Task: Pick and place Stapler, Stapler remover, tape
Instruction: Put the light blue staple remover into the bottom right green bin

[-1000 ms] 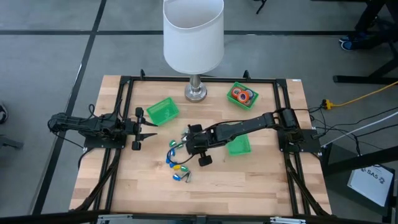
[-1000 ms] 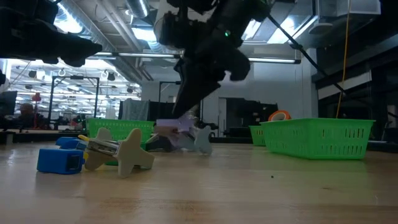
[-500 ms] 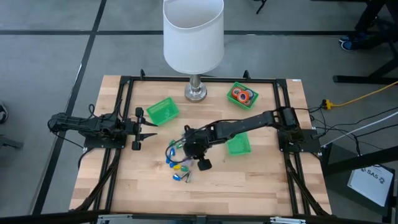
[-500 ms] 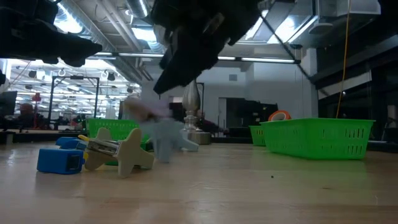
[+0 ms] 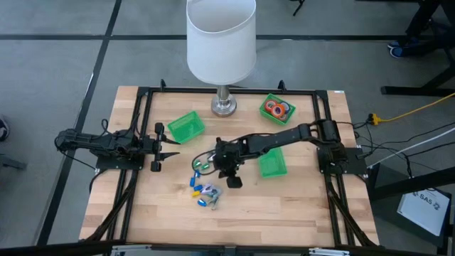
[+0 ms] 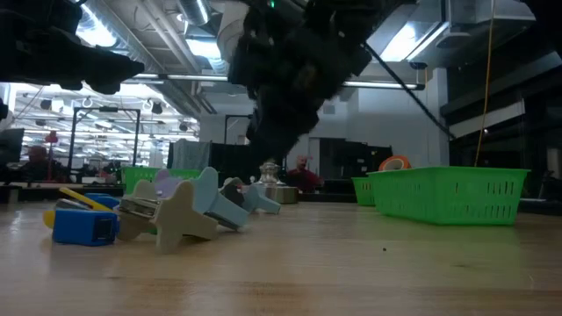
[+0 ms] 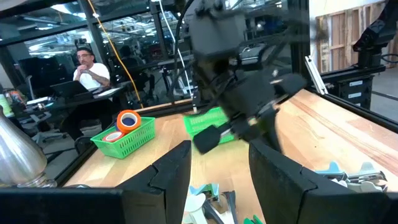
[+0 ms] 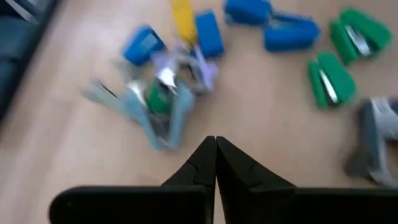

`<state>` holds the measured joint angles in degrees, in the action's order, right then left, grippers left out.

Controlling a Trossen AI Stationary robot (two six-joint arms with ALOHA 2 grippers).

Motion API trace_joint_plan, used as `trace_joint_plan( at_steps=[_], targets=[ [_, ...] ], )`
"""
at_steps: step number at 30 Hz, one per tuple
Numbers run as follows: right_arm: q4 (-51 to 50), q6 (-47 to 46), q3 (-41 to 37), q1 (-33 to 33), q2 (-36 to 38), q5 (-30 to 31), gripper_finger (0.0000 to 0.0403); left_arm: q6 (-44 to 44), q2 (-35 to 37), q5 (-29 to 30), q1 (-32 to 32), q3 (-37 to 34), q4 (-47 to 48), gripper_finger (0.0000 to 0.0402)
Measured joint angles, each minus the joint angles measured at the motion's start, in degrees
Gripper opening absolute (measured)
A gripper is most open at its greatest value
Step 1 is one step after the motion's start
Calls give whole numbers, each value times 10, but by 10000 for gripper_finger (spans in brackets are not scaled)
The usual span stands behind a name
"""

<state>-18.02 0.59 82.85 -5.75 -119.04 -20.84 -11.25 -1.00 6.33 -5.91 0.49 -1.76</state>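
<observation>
A loose pile lies at the table's middle: blue staplers (image 8: 208,34), green staplers (image 8: 326,84) and pale claw-shaped staple removers (image 8: 158,102). In the low view a blue stapler (image 6: 83,224) and a cream remover (image 6: 180,215) lie with a pale blue remover (image 6: 219,197) leaning on them. Tape rolls (image 5: 276,108) sit in the far right green bin. My right gripper (image 8: 216,146) hangs shut well above the bare wood, right of the pile (image 5: 202,186), with nothing between its fingers. My left gripper (image 7: 217,168) waits open and level at the table's left.
A lamp with a white shade (image 5: 220,39) stands on its metal base (image 5: 223,107) at the far edge. One green bin (image 5: 186,126) sits far left of centre, another (image 5: 272,165) under the right arm. A person (image 7: 87,68) sits beyond the table.
My right gripper has rolled and tipped its wrist, dipped toward the near edge and come back, ending a little lower. A pale blue staple remover that was under its fingers has tumbled toward the table's left and now lies against the cream remover in the pile.
</observation>
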Motion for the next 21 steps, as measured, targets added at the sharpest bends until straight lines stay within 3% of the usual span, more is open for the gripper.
trace_joint_plan(
  at_steps=[6, 15, 21],
  targets=[
    [-19, 10, 28, -49, 0, 0, 58, 0, 0, 0, 0, 0, 0, 157],
    [9, 35, 30, -91, 0, 77, 170, 0, 0, 0, 0, 0, 0, 157],
    [0, 44, 30, -91, 0, 78, 191, 0, 0, 0, 0, 0, 0, 157]
  ],
)
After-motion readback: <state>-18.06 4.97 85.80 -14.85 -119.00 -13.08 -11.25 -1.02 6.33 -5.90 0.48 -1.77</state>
